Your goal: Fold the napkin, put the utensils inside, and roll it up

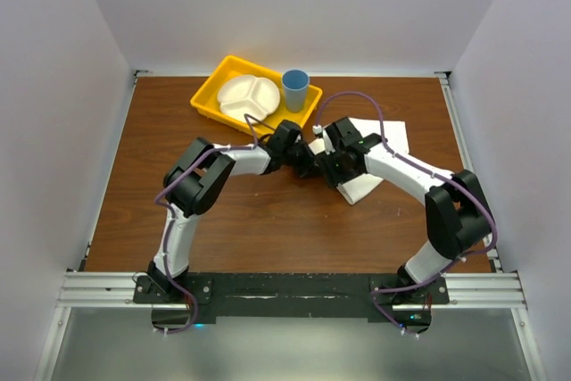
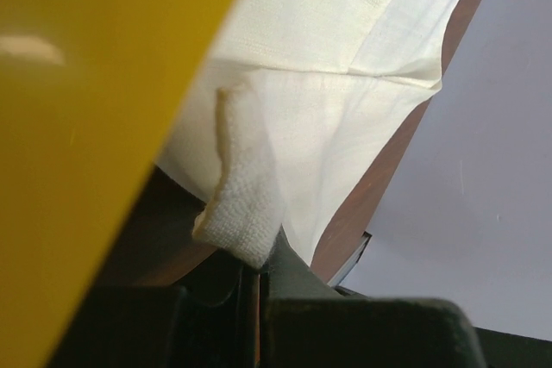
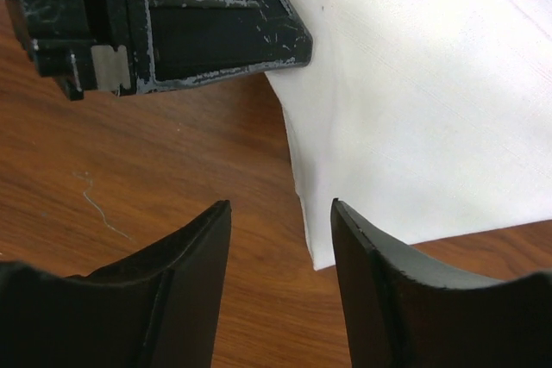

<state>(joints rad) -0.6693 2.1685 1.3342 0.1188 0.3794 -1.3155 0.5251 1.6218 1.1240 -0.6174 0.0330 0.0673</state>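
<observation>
Left wrist: the napkin [image 2: 345, 118] is plain white woven cloth, creased, with one fold line running across it ahead of the left jaws. Left jaws are clamped tight on a twisted, curled corner of it. The rest spreads away ahead of them.

Right wrist: right jaws stand apart, gripping nothing. A flat napkin corner lies on the desk [image 3: 129, 178] just ahead of them, its tip roughly in line with the gap.

Top external: we see most of the cloth lying right of where both jaws meet, partly under the right arm [image 1: 401, 171].

Around: the yellow tray [image 1: 207, 95] is close on the left of the left jaws, and its wall fills the left of that wrist view. The white divided plate [image 1: 248, 97] sits in it. The blue cup [image 1: 295, 89] is at the tray's right corner, beyond the jaws; it's in the tray.

In the way: the left arm's black housing [image 3: 198, 15] sits close ahead-left of the right jaws, at the napkin edge.
</observation>
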